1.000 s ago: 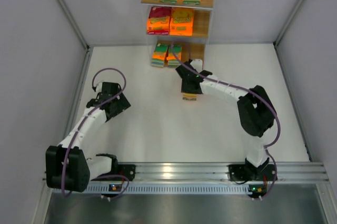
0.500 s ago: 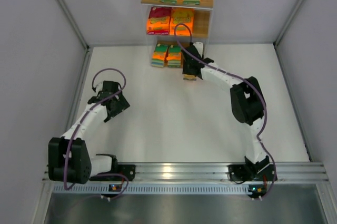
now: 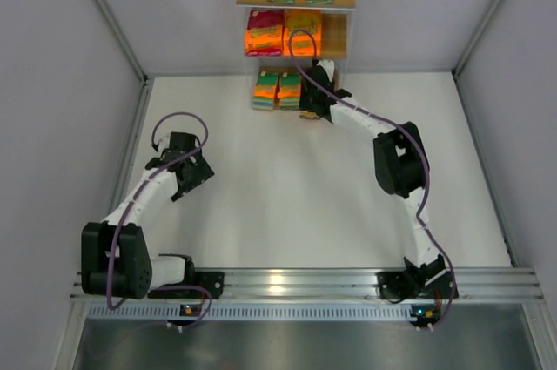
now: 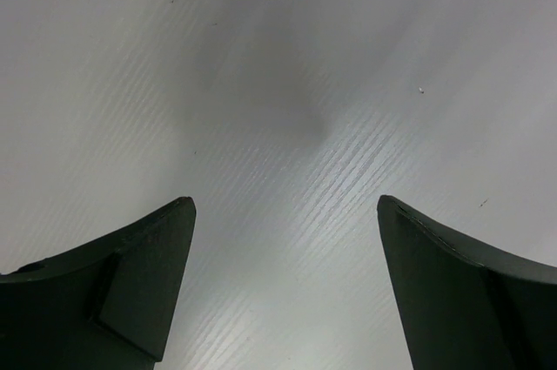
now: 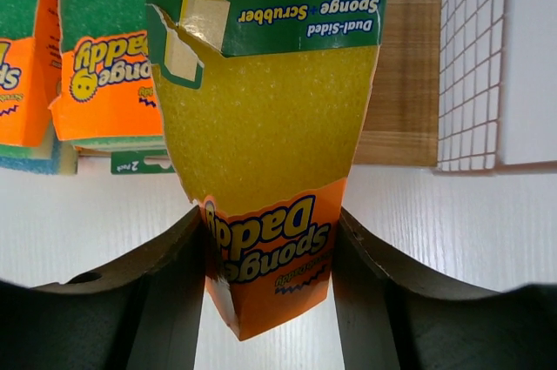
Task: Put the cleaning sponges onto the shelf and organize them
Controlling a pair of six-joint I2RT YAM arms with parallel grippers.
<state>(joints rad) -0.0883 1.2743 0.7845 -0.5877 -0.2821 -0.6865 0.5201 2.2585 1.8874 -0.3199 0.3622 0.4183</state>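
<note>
The right jaws are pinching a sponge pack (image 5: 270, 126) by its near end. Its long axis is pointing straight ahead at the shelf (image 5: 409, 57), toward the bare wooden strip just right of two packs (image 5: 113, 65) lying on the lowest board. Its torn glossy wrapper is exposing a coarse yellow face. The left jaws are hanging spread over the smooth white table (image 4: 261, 57), well apart from the shelf.

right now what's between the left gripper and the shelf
Only bare white table lies between the left gripper and the shelf, seen in the top view. The right gripper, shut on a sponge pack, is off that line.
</note>
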